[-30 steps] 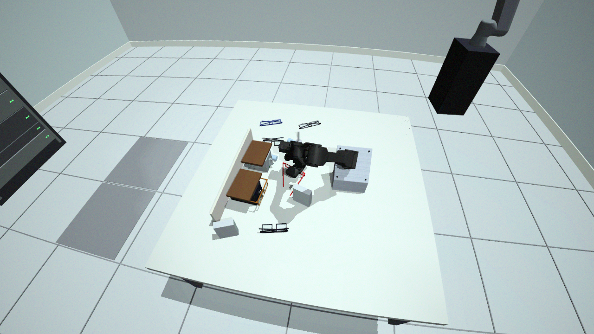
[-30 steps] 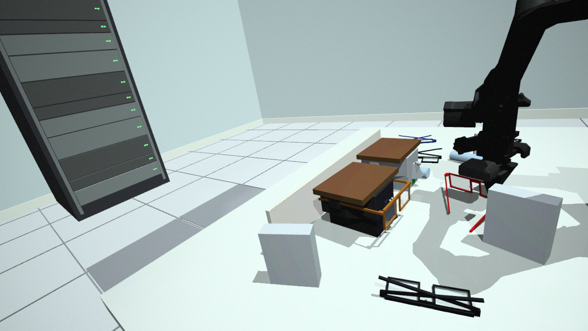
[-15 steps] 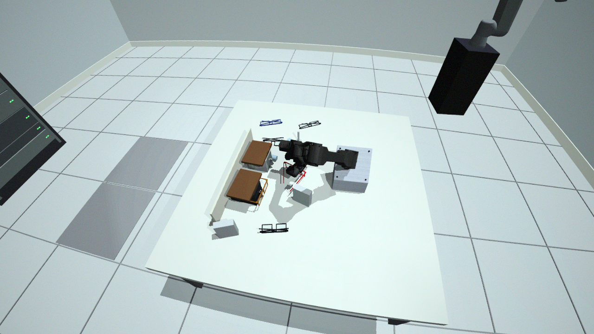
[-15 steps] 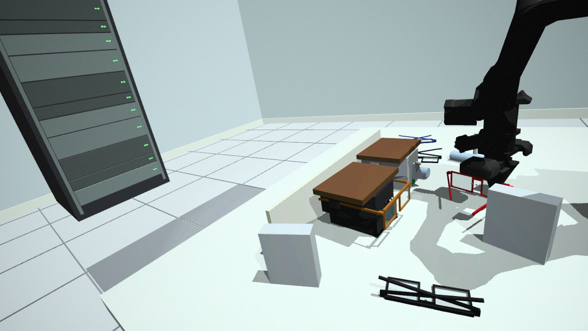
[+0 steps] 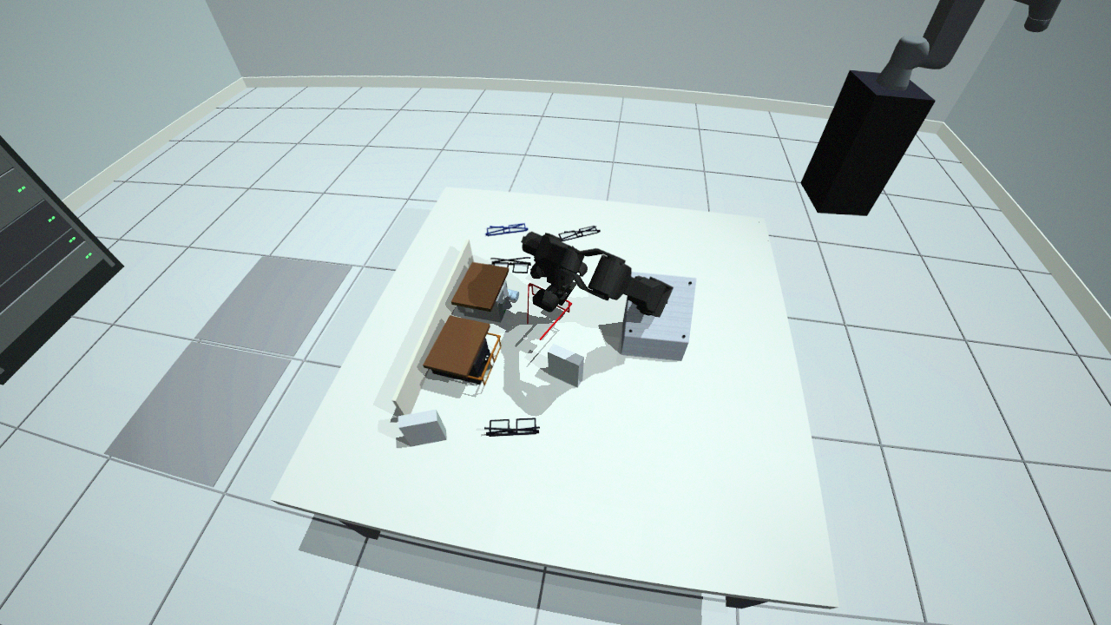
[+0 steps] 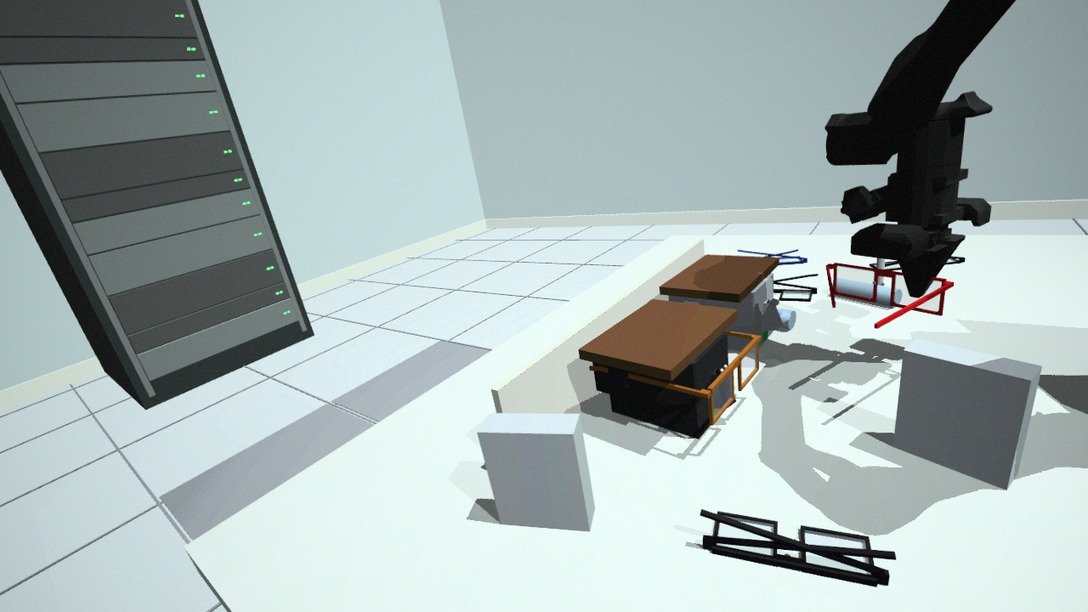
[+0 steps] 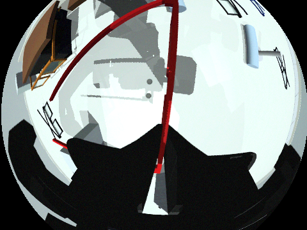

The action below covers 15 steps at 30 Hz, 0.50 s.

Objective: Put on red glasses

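My gripper point(image 5: 549, 305) point(image 6: 919, 291) point(image 7: 163, 128) is shut on the front frame of the red glasses point(image 5: 555, 321) point(image 6: 914, 305) point(image 7: 172, 48). They are held above the table, rims upright and temples spread open. In the top view they are right of the heads, with the temples pointing toward the bottom of the view. The pale grey head point(image 6: 749, 304) is the farther one in the exterior view, with a green tag point(image 6: 765, 335) low at its front. Its face is partly hidden. The other head point(image 6: 658, 407) is dark and wears orange glasses point(image 6: 710, 393) point(image 5: 494, 357).
Brown boards point(image 5: 481, 286) point(image 5: 458, 345) cover both heads, with a low wall point(image 6: 593, 335) behind. A grey block point(image 5: 565, 365) point(image 6: 962, 415) stands near the gripper, another point(image 5: 422, 427) point(image 6: 532, 472) nearer the front. Folded black glasses point(image 5: 512, 429), blue glasses point(image 5: 506, 230) and a pale blue cylinder point(image 7: 251, 46) also lie around.
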### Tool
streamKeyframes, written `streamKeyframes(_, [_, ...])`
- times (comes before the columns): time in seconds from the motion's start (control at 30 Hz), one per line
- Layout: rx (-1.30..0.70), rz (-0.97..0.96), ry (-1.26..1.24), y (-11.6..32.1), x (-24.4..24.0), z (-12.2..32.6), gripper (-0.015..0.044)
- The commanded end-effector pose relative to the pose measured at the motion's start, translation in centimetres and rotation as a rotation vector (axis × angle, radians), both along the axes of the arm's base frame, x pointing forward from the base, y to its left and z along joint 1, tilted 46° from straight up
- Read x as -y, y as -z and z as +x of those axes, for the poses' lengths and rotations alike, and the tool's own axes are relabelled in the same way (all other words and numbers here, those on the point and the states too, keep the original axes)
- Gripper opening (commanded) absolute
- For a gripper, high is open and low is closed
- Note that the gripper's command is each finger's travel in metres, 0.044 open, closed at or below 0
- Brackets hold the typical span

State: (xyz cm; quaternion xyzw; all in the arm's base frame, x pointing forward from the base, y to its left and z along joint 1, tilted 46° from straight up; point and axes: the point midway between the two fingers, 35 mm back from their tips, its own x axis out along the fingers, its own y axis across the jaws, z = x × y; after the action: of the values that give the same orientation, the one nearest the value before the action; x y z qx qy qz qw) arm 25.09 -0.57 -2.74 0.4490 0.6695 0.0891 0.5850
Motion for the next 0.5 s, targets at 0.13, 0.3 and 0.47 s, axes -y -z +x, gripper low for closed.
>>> streamKeyframes(0.13, [0.016, -0.005, -0.005, -1.4, 1.6, -0.2, 0.0000])
streamKeyframes(0.3, [-0.034, 0.000, 0.045, -1.1, 2.2, 0.1, 0.0000])
streamKeyframes(0.47, [-0.167, 0.011, 0.181, 0.2, 4.0, 0.8, 0.0000])
